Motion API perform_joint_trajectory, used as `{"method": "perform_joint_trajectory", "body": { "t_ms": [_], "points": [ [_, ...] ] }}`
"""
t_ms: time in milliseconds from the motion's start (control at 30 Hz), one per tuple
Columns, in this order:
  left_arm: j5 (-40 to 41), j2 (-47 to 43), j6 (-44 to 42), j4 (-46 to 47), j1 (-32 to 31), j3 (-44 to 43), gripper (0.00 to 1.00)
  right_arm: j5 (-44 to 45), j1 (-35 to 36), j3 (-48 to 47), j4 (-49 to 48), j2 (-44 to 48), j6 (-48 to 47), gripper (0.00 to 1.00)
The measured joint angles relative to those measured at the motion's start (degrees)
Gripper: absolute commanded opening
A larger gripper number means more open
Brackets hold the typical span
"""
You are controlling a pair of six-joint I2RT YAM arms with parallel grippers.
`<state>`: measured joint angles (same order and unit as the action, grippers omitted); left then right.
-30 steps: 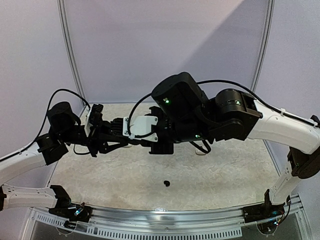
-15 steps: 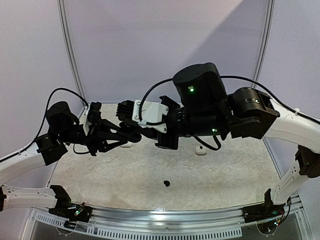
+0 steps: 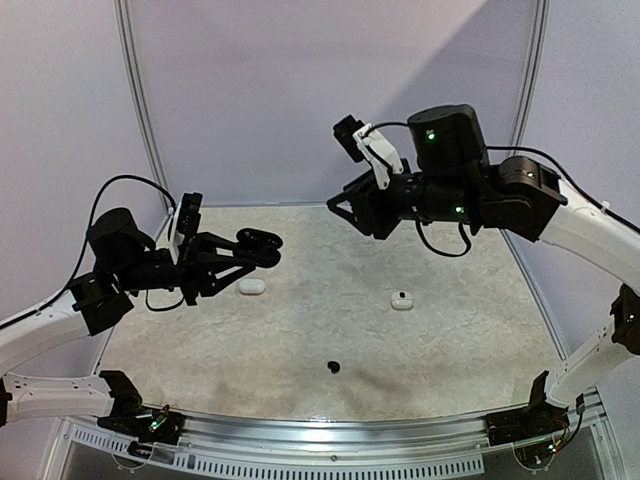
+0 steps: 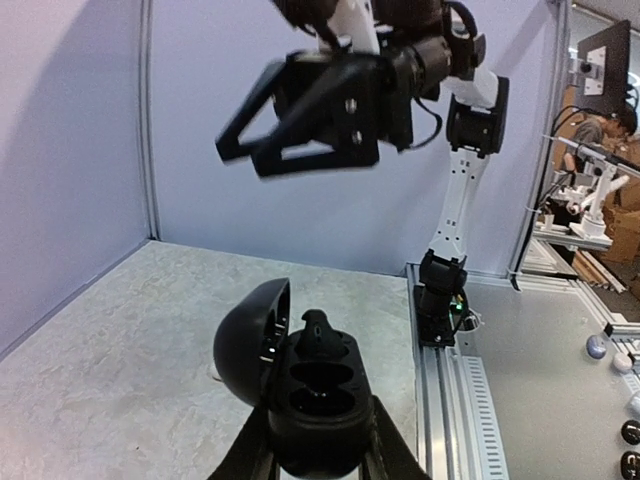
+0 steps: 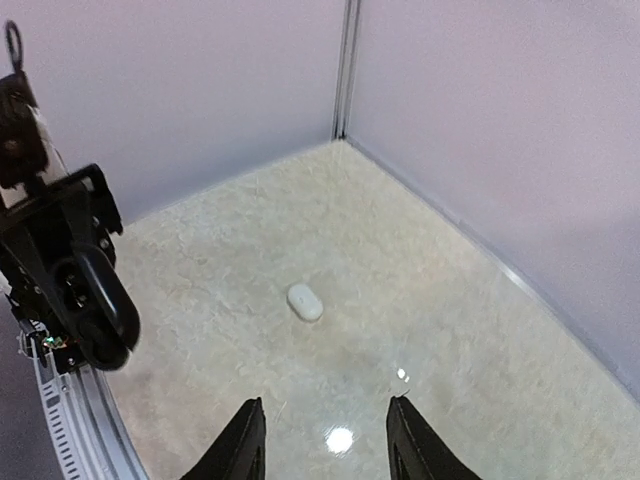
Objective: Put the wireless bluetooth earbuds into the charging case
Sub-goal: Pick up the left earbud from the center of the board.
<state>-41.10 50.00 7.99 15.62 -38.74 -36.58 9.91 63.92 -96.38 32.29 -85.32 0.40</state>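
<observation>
The left tool point(image 3: 238, 252) is clamped on the black charging case point(image 3: 257, 240) and holds it in the air above the surface point(image 3: 450, 340). The case's lid point(image 4: 252, 342) is swung open to one side. In the left wrist view the case sits between the tool's two fingers point(image 4: 250, 455). A black bud point(image 4: 318, 328) stands in the socket farther from the tool. The nearer socket looks hollow, though it is too dark inside to be sure.

The right tool point(image 3: 345, 207) hangs higher than the case and well apart from it, on the side toward the back wall. Its jaws are spread and grip nothing, and the right wrist view shows only the surface between its fingers point(image 5: 248, 440).

Below the case, slightly toward the arm bases, a small white oval thing point(image 3: 252, 286) lies on the surface. A small white case-like thing with a dark spot lies farther from the case, on the right arm's side. A loose black earbud point(image 3: 333, 367) lies farthest from the case, near the front edge and apart from both tools.
</observation>
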Motion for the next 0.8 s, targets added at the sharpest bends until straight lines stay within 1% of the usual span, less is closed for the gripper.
{"method": "perform_joint_trajectory", "body": {
  "t_ms": [67,133,267,400,500,667,800],
  "points": [
    [1.7,-0.44,0.96,0.02,0.42,0.31,0.0,-0.94,-1.38,2.62,1.46,-0.74,3.72,0.4],
    [2.99,-0.87,1.75,0.07,1.09,0.66,0.0,-3.08,-2.19,5.42,2.6,-2.69,6.97,0.35],
    [4.66,-1.79,2.78,-0.02,2.58,1.27,0.0,-7.98,-2.93,10.29,3.96,-9.79,11.04,0.3],
    [5.01,-3.15,2.99,-0.11,3.15,1.66,0.0,-12.22,-3.1,11.56,4.61,-18.14,13.31,0.27],
    [5.01,-4.04,3.02,-0.13,3.34,1.9,0.0,-14.16,-3.08,11.82,5.2,-22.6,14.99,0.27],
    [4.96,-5.27,2.99,-0.13,3.78,2.36,0.0,-16.63,-3.13,13.57,5.38,-25.53,18.45,0.27],
    [4.98,-5.46,3.02,-0.09,3.91,3.02,0.0,-18.73,-3.13,15.02,4.94,-26.75,21.07,0.23]
  ]
}}
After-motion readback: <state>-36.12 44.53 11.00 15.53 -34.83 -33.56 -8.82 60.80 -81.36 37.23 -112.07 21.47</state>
